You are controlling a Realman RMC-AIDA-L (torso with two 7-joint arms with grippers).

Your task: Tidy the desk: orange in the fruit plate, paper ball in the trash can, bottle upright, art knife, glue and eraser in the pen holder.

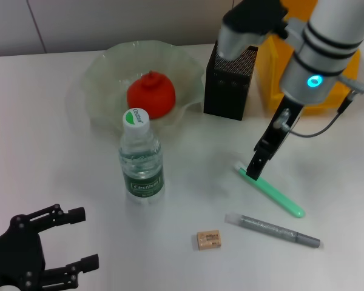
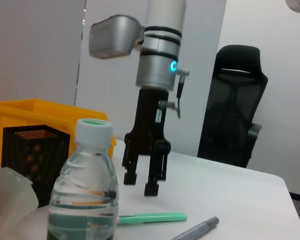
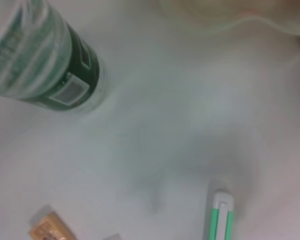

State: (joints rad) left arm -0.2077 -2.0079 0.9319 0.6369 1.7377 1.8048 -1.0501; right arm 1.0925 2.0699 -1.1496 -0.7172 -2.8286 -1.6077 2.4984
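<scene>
My right gripper hangs open just above the far end of the green art knife, touching nothing; the left wrist view shows the right gripper a little above the knife. The grey glue stick and the tan eraser lie nearer the front. The bottle stands upright with its cap on. The orange rests in the pale green fruit plate. To the right of it stands the black mesh pen holder. My left gripper sits open at the front left. The paper ball is out of view.
A yellow bin stands behind the right arm, beside the pen holder. In the right wrist view the bottle, the knife's end and the eraser lie on the white table.
</scene>
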